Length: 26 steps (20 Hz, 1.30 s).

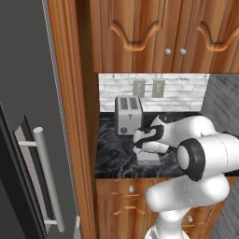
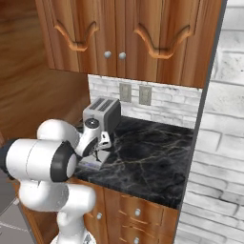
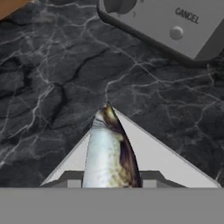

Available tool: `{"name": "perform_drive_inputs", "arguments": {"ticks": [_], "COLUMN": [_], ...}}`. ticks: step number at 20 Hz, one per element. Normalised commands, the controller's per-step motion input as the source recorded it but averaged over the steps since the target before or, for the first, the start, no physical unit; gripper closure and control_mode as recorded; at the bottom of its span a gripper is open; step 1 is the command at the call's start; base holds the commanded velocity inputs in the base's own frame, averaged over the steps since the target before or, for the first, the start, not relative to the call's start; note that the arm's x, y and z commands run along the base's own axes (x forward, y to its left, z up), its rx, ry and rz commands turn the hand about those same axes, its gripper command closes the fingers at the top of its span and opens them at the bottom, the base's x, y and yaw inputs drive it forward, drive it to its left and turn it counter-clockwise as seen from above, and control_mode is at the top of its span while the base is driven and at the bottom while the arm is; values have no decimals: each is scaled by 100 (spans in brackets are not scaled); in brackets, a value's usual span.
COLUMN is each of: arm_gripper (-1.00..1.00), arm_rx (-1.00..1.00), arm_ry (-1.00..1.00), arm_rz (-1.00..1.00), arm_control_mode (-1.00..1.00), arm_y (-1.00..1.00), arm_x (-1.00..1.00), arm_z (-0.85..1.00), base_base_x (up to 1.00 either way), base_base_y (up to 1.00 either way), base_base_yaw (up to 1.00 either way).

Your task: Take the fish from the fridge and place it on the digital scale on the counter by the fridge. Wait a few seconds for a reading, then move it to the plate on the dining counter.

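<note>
We take the digital scale (image 1: 148, 158) as our landmark: it sits flat on the dark marble desk (image 2: 147, 152), just in front of the steel toaster (image 1: 128, 115), near the desk's front edge and on the side toward the fridge (image 1: 28, 140). Our claw (image 2: 98, 151) hangs directly above the scale, pointing down at it, and in the hand view the fish (image 3: 110, 151) lies lengthwise between the finger tips with its pointed end reaching out over one corner of the scale's pale top. The claw is clamped on the fish, jaws drawn in to the width of its slim body. We cannot tell from these views whether the fish is already touching the platform or is poised just over it (the base views hide the gap behind the hand). The fish looks to be held by its rear part so that its length lies along the platform, which should let it settle flat when let go. We judge that the weighing step is in hand: the fish is out of the fridge and brought to the scale, and it still needs releasing there and a short wait. The toaster's front, with its cancel button (image 3: 176, 32), stands close behind the scale, so a straight lift upward afterward would seem the safer way out.
</note>
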Motion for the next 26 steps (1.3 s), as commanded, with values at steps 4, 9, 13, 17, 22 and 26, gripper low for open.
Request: {"name": "perform_drive_inputs", "arguments": {"ticks": [4,9,13,17,22,26], "arm_gripper": [100,-100,-100,-100,-100,-100], "arm_rx": [-3,-5,-3,0,5,5], "arm_ry": [-2,-3,-6,-12,-6,0], "arm_rz": [0,0,0,0,0,-2], "arm_control_mode": [-100,-100,-100,-100,-100,-100], "arm_y": [0,0,0,0,0,1], "arm_x": [11,3,7,-9,-55,-69], "arm_z": [-19,-11,-3,19,91,97], "base_base_x": [0,0,0,0,0,0], "base_base_y": [0,0,0,0,0,0], "base_base_yaw": [0,0,0,0,0,0]}}
